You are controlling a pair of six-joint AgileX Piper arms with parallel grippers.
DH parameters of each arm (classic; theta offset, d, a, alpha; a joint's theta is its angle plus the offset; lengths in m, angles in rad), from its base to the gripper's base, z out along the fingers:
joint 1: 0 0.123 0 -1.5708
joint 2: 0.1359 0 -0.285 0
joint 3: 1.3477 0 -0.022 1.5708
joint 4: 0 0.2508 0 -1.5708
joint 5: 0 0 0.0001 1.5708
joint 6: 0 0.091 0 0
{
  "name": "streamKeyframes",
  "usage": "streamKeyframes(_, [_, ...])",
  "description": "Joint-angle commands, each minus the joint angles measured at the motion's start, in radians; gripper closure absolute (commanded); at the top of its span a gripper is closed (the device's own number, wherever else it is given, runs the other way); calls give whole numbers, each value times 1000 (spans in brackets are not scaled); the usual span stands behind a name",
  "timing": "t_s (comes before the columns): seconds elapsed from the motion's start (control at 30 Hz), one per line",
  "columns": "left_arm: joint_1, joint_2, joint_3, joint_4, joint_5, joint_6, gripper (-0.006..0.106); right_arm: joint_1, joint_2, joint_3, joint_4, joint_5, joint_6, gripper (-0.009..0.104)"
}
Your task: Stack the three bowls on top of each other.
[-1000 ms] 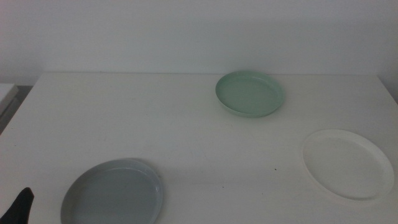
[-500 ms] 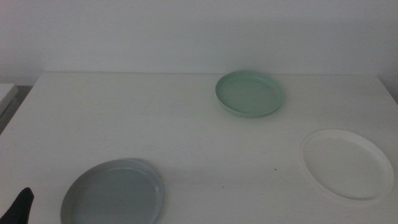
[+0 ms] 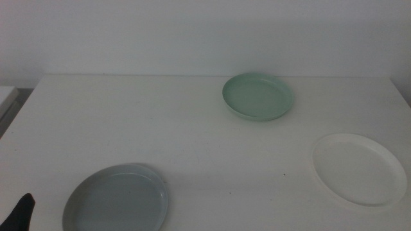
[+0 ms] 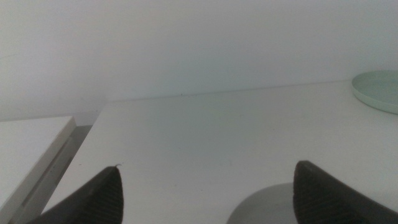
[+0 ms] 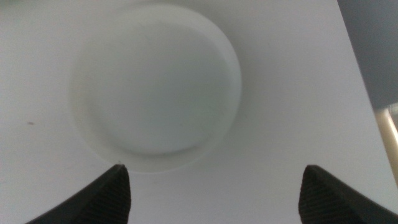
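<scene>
Three bowls lie apart, unstacked, on the white table (image 3: 128, 115).
Mint green bowl (image 3: 258, 96) far, white bowl (image 3: 359, 169) right, grey-blue bowl (image 3: 117, 198) near left. Left gripper (image 4: 208, 193) spread wide beside the grey-blue bowl; right gripper (image 5: 214, 190) spread wide above the white one.

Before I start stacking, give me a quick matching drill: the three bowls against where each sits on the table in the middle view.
Things:
1. mint green bowl
2. white bowl
3. grey-blue bowl

Places:
A. near left, close to the left gripper
B. far side, right of centre
C. right side, under the right gripper

Pairs: 1-B, 2-C, 3-A
</scene>
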Motion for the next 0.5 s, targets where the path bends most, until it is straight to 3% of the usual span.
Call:
streamKeyframes(0.0, [1,-3,-1,-3,-13,-4,7,-46,87,-32,-13,10,-2,5])
streamKeyframes(0.2, [1,-3,-1,-3,-13,-4,7,-179,332,-83,107,-52,-99,6])
streamKeyframes(0.47, [1,-3,-1,-3,-13,-4,7,-192,593,-108,107,-184,-109,24])
